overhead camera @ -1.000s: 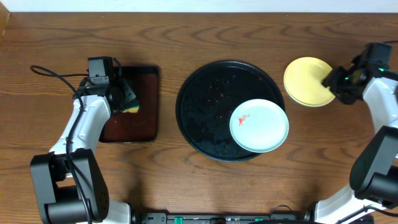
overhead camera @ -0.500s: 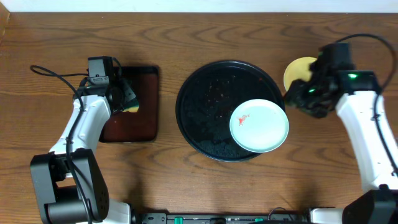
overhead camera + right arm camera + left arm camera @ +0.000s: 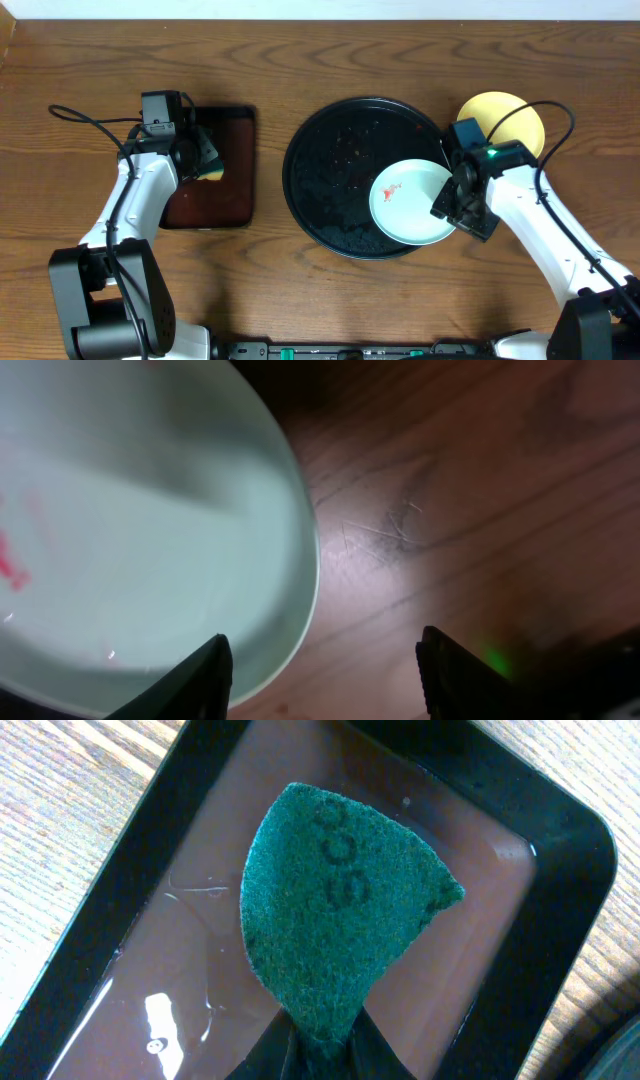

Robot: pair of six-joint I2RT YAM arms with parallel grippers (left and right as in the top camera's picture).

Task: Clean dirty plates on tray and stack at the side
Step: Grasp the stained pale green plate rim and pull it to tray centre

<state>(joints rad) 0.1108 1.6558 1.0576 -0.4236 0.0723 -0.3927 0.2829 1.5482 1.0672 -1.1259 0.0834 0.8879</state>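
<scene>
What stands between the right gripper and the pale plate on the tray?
Nothing visible. The right gripper is open at the right rim of the pale plate, one finger over its edge, the other over the wooden table.

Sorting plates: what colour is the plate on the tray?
Plate: pale blue-white, red smear; overhead view.

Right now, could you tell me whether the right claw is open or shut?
Open. The right wrist view shows the right claw with fingers wide apart, only the rim of the pale plate and table between them.
</scene>
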